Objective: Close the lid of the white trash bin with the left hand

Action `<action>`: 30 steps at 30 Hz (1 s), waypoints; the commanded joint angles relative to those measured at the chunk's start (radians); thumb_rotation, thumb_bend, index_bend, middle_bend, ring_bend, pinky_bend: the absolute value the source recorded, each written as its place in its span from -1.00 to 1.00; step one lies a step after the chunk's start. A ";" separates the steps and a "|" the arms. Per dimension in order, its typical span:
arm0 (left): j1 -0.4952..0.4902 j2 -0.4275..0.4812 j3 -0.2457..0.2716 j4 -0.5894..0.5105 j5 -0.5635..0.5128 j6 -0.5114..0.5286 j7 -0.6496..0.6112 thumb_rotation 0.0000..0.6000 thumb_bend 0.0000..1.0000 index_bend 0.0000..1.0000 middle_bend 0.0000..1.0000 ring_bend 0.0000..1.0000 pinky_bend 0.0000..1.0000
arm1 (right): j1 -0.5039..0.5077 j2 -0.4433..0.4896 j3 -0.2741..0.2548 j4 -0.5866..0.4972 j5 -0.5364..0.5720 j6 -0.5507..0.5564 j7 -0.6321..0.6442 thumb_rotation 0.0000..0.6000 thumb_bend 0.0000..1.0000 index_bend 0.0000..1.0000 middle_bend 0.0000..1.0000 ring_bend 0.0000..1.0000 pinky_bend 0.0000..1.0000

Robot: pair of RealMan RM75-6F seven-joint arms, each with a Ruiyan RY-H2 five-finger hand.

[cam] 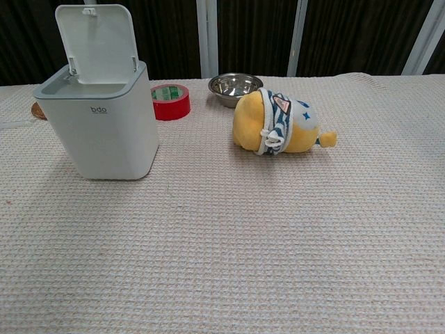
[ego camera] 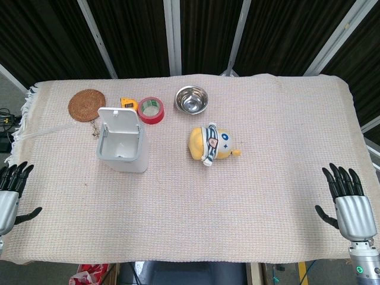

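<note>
One white trash bin (ego camera: 122, 146), lid (ego camera: 118, 120) upright, well apart from empty, spread-fingered left hand (ego camera: 10, 193).

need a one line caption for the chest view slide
White bin with lid upright, red tape, steel bowl and yellow plush lying on woven cloth.

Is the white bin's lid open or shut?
Open: the lid stands upright, hinged at the back of the white trash bin, leaving its top uncovered.

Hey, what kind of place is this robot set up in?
Probably a lab or test bench rather than a home: a table under a woven cloth, dark curtains behind, and unrelated props laid out, namely a white trash bin with its lid up, a yellow plush toy and a steel bowl.
</note>
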 commanded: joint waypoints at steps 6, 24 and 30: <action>0.003 0.006 0.001 -0.002 -0.007 -0.004 -0.006 1.00 -1.00 -1.00 -1.00 -1.00 -1.00 | 0.002 0.001 -0.006 -0.005 -0.004 -0.008 -0.006 1.00 -0.52 -1.00 -1.00 -1.00 -1.00; 0.003 0.020 -0.002 -0.027 -0.025 -0.018 0.003 1.00 -0.80 -1.00 -0.93 -0.95 -0.82 | 0.001 0.006 -0.005 -0.013 0.007 -0.015 0.010 1.00 -0.53 -1.00 -1.00 -1.00 -1.00; -0.030 0.047 -0.061 -0.103 -0.052 -0.015 0.019 1.00 -0.06 -1.00 0.49 0.32 0.49 | -0.001 0.009 -0.005 -0.021 0.013 -0.017 0.024 1.00 -0.52 -1.00 -1.00 -1.00 -1.00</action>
